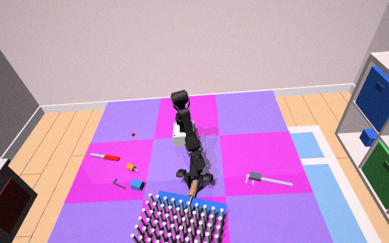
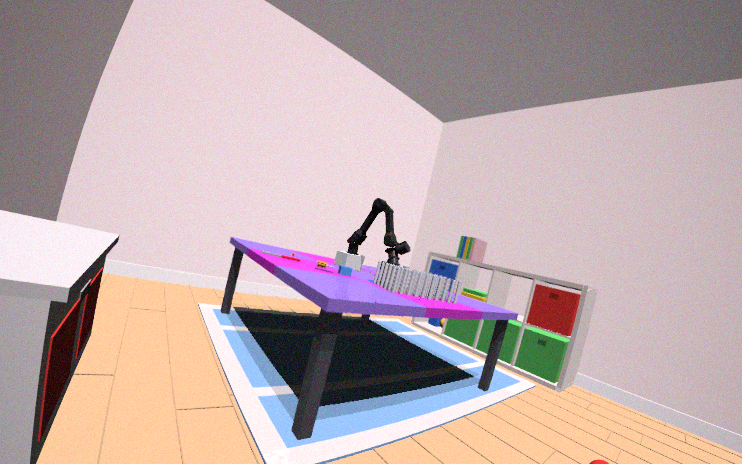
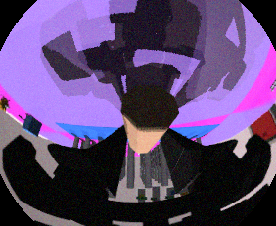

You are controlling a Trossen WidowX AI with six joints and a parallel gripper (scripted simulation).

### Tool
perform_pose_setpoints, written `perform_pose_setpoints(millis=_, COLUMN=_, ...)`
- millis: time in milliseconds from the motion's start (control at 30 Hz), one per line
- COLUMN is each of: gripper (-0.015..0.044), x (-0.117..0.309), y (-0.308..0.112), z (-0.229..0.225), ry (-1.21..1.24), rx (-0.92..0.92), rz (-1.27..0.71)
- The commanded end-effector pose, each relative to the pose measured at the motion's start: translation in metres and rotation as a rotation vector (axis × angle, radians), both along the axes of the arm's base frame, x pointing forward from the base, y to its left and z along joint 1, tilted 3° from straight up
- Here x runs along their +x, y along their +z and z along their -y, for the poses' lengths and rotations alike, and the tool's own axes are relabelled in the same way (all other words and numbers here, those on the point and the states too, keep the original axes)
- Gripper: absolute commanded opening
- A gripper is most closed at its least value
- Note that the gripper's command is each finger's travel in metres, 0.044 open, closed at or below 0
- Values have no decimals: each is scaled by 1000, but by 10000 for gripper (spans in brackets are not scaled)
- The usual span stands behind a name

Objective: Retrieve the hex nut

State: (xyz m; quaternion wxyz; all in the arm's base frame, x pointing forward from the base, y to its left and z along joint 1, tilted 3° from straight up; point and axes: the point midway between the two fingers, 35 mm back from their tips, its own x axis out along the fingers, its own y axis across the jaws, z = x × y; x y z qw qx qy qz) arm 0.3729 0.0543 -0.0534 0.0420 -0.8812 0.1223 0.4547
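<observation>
My gripper is shut on the wooden handle of a tool at the front of the spacer field. Its thin metal shaft points over the blue taped strip toward the front row of spacers; its far end is hidden among them. The grey spacers stand upright in rows, with pale tops, behind the strip as seen from the arm. The hex nut cannot be made out in any view. The spacers and gripper hide part of the strip.
A red-handled tool, an orange screwdriver, a black hex key and a blue block lie on the left in the top view. A small red piece lies farther back. A grey caliper lies on the right.
</observation>
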Motion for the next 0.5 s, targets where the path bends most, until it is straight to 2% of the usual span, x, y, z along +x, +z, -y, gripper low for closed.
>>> perform_pose_setpoints(millis=0, gripper=0, x=-5, y=0, z=0, ry=-3, rx=0, rz=-1)
perform_pose_setpoints(millis=467, gripper=0, x=-14, y=0, z=-2, ry=-3, rx=0, rz=-2)
